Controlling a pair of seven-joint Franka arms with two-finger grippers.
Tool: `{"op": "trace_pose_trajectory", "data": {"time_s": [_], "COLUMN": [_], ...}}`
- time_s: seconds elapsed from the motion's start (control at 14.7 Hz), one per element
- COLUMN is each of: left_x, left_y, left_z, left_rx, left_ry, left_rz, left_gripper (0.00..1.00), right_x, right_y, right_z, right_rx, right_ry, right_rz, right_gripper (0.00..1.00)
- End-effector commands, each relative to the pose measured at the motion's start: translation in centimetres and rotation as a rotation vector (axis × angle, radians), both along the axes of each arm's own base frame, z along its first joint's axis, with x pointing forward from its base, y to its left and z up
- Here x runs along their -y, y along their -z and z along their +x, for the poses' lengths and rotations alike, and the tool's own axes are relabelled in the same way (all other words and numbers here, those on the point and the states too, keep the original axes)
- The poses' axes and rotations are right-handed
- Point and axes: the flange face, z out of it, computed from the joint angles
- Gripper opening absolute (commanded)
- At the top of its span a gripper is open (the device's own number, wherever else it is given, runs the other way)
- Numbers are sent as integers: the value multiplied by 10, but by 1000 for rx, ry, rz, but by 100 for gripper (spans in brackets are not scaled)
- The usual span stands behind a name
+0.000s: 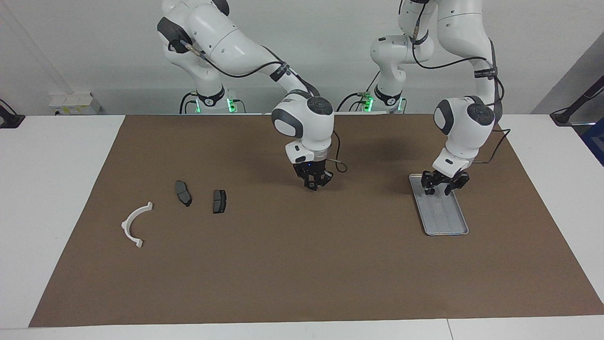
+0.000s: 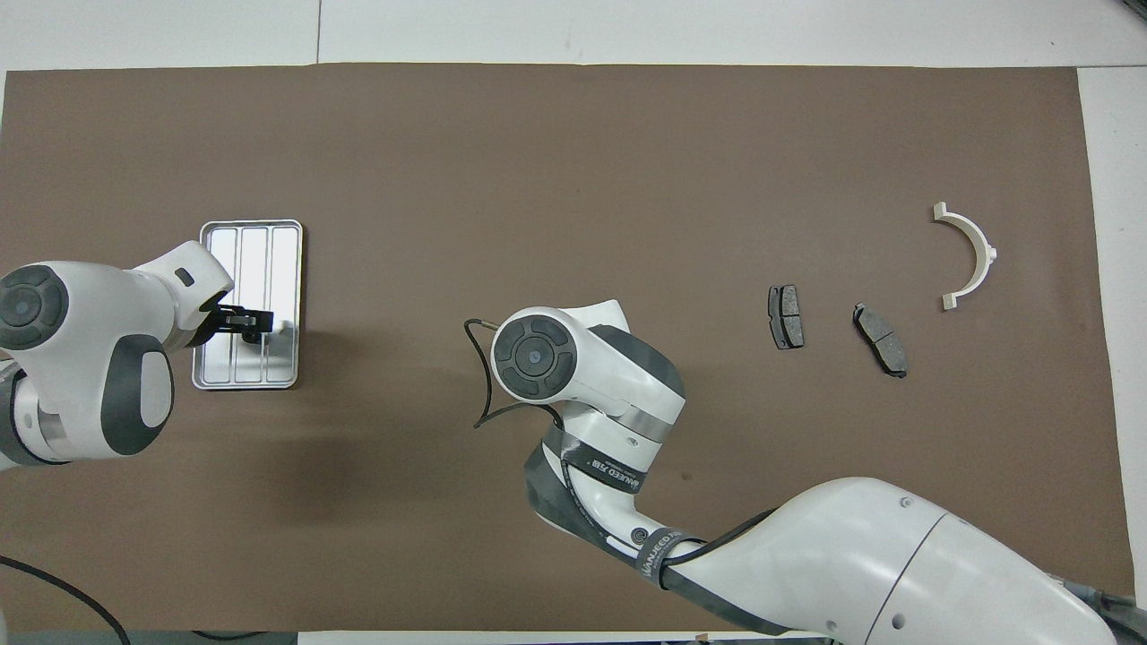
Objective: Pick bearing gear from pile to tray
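I read "WANJEED" on the right arm's black strap (overhead, partly legible). Right gripper (image 1: 312, 185) hangs low over bare brown mat (image 1: 302, 264) mid-table; I cannot tell whether its fingers are spread or pressed together. Left gripper (image 1: 443, 184) sits over the middle of the tray (image 1: 447, 226), jaws apart, nothing seen between them. Pile lies toward the right arm's end: two brake pads (image 1: 219, 201) side by side, the white arc (image 1: 133, 225) near the mat's edge. Wide open mat between pile and tray.
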Motion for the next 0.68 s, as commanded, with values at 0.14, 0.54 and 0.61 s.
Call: {"op": "trace_pose_trajectory", "data": {"time_s": [0.14, 0.54, 0.61], "left_x": [2, 2, 2], "left_y": [-2, -2, -2], "left_z": [3, 3, 3], "left_rx": [14, 14, 14], "left_ry": [-13, -13, -13], "left_rz": [-2, -2, -2], "left_gripper": [72, 71, 71], "right_x": [1, 2, 3], "right_y": [7, 12, 12], "right_z": [4, 3, 3], "right_rx": [26, 29, 29], "right_ry": [13, 6, 8], "right_rz": [1, 12, 11], "right_gripper": [0, 0, 0]}}
